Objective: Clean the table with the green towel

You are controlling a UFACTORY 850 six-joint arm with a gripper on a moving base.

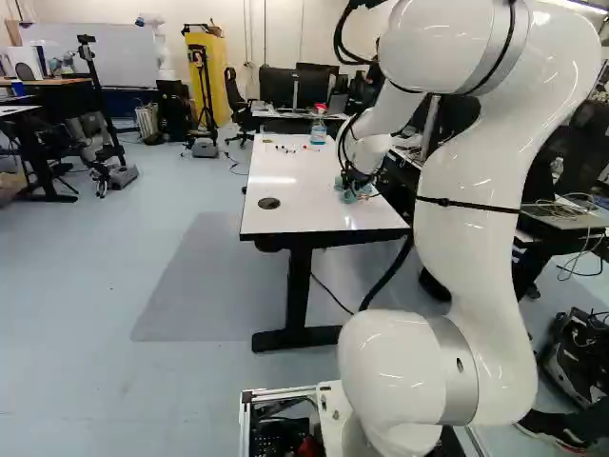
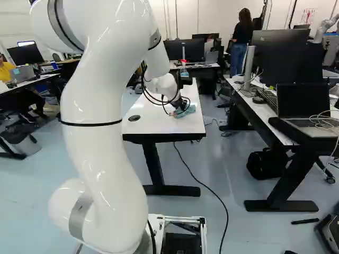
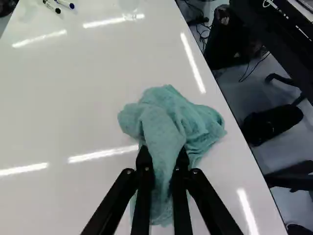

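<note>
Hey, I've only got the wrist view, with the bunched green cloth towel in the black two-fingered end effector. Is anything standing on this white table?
Observer: Yes, a clear plastic bottle with blue liquid stands toward the far end of the white rectangular table.
Operator: Any opening in the tabletop that I'm missing?
Observer: There's a round dark cable grommet near its near left corner in the left base view.
Operator: What about the floor, before I think of driving?
Observer: A thin black cable runs from beneath the table and passes beside the base in the right base view.
</note>
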